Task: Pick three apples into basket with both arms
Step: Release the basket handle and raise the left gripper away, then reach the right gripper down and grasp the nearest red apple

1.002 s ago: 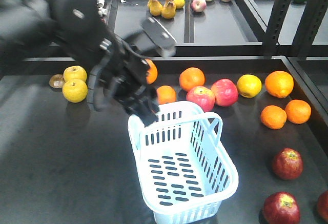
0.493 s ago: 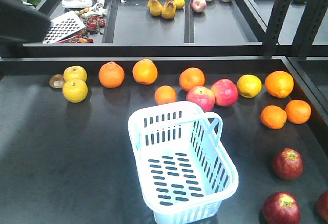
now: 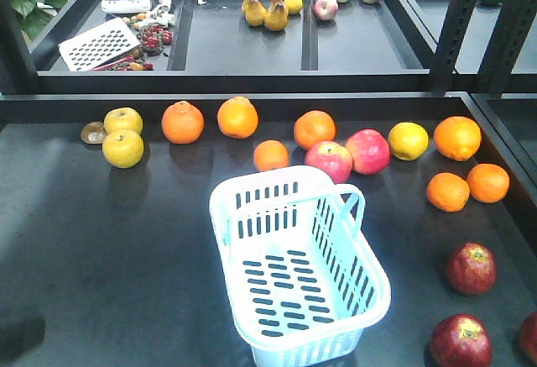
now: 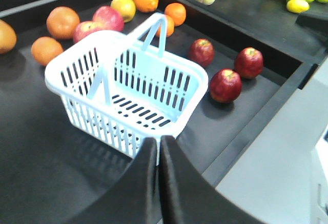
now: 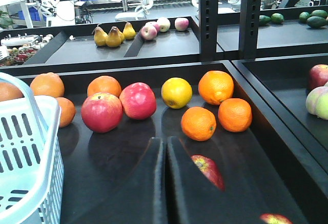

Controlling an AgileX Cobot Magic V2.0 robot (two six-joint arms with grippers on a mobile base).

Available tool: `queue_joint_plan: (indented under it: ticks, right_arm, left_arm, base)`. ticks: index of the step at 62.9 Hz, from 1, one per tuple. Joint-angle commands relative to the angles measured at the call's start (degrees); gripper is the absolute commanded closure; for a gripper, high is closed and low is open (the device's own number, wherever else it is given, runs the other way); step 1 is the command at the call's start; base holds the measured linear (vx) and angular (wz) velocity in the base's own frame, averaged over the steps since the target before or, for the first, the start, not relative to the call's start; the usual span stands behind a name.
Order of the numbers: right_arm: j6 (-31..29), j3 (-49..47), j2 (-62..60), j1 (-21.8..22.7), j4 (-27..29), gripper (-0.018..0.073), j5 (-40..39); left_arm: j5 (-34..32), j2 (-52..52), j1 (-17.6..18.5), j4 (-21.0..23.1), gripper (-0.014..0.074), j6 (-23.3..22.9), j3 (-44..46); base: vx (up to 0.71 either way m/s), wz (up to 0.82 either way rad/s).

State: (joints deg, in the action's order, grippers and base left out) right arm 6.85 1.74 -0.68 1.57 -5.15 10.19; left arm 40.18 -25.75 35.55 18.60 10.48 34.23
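front view | black arm gone | basket point(image 3: 268, 179) rim uncovered

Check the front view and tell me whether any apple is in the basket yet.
No. The basket holds nothing, and the dark red apples lie outside it on the table.

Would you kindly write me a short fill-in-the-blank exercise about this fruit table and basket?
1. The basket is completely ___.
2. Beside it lie ___ dark red apples.
3. The left gripper and right gripper are both ___, gripping nothing.
4. The three yellow fruits at the very back are ___.
Missing words: empty; three; shut; pears.
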Motion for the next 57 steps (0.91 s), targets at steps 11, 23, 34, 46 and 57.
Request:
queue_joint_plan:
  ticks: [11,23,34,46,57]
  right_arm:
    - [-0.18,0.67,-0.37,-0.26,-0.36,0.0568,-4.27]
    - [-0.18,0.67,-0.37,-0.26,-0.36,0.0568,-4.27]
    - [-0.18,0.67,-0.37,-0.26,-0.36,0.0568,-4.27]
    - [2.09,0.67,-0.37,-0.26,5.15,0.0568,-4.99]
    - [5.48,0.67,-0.37,-0.26,19.53,0.0568,-7.62]
  left_arm:
    - [-14.44,8.91,0.1,1.45,0.0604,-0.43,-10.69]
    - [-13.66,8.92,0.1,-1.94,0.0604,-0.37,-13.8]
    - [-14.42,8.92,0.1,-2.88,0.0604,-0.37,-14.96]
    - [-14.37,8.92,0.1,-2.88,0.0604,-0.37,-14.96]
    - [-14.32,8.92,0.1,-2.88,0.0604,-0.37,-14.96]
  base:
    - [0.0,0.0]
    - [0.0,0.0]
    - [0.0,0.0]
    - [0.0,0.0]
    - [0.0,0.0]
